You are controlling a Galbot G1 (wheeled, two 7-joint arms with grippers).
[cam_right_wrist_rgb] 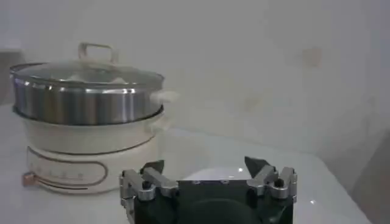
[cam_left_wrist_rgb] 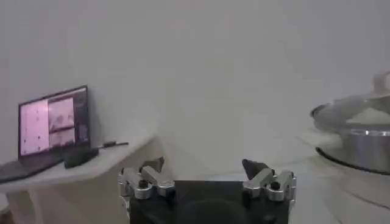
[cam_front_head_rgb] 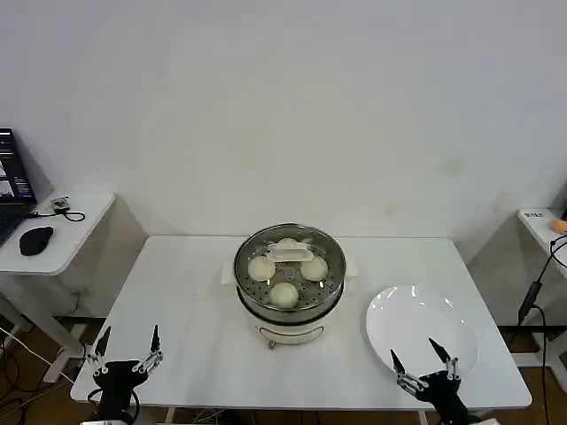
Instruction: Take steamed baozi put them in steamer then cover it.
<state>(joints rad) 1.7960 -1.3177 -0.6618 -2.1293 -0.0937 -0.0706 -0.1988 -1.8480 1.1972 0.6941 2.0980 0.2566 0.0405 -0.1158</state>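
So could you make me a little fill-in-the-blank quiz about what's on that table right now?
1. The glass cover sits on the ____.
2. The number of baozi under the cover is ____.
3. The white plate holds ____.
4. The left gripper and the right gripper both have their fingers ____.

Missing words: steamer; four; nothing; open

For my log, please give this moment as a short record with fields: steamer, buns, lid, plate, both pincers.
steamer: steel pot on a white base, at table centre
baozi: four inside, on the perforated tray
cover: glass lid resting on the steamer
plate: white, bare, on the robot's right of the steamer
left pincer: open, at the near left table edge
right pincer: open, over the plate's near rim
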